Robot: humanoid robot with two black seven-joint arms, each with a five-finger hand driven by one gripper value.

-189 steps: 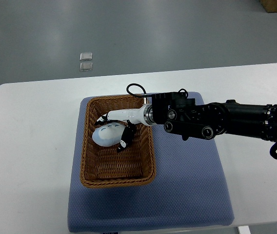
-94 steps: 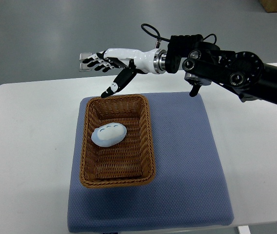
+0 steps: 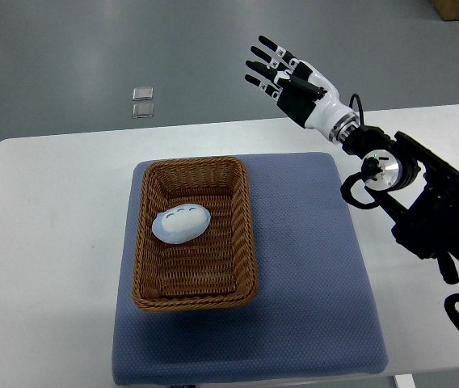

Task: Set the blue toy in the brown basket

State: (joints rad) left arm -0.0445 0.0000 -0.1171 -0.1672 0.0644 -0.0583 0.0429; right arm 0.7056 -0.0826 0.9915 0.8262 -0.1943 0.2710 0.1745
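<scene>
Lying inside the brown basket [image 3: 195, 300], blue toy [image 3: 180, 223]; right hand [image 3: 292, 81] fingers spread, empty.

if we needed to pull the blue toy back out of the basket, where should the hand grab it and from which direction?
From straight above: the brown basket walls block side approaches. Pinch the blue toy across its short axis, fingers on the two long sides, since it lies as a rounded oval, long axis left to right. The right hand is open and raised, well clear.

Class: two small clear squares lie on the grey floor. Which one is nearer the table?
The lower clear square; the upper square lies farther from the white table.
</scene>
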